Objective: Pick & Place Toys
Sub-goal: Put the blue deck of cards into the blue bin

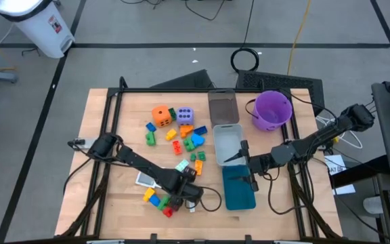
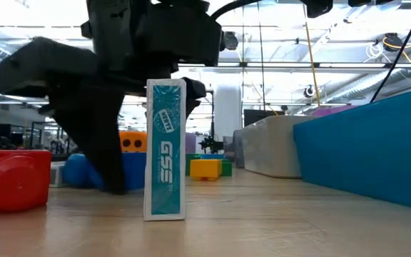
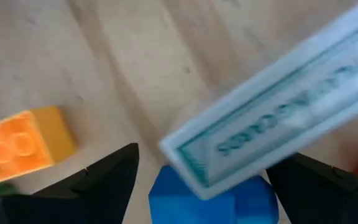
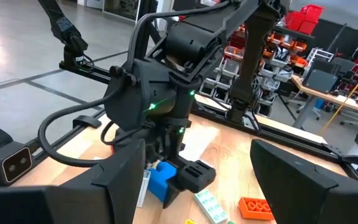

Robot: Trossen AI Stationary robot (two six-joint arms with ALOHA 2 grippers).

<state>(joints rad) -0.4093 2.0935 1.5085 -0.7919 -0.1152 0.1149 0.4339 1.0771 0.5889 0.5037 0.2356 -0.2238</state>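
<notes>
Toys point(image 1: 179, 132) partly hidden under open left gripper point(image 1: 175, 198).

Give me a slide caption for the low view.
Teal-and-white card standing upright on the table, dark left gripper beside it.

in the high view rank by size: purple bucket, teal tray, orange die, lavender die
1. teal tray
2. purple bucket, slightly smaller in footprint
3. orange die
4. lavender die, nearly the same as the orange one, so that order is unsure

The wooden table point(image 1: 114, 122) carries scattered toy blocks point(image 1: 181, 132), two dice point(image 1: 162, 115), and a teal tray point(image 1: 238, 188).
</notes>
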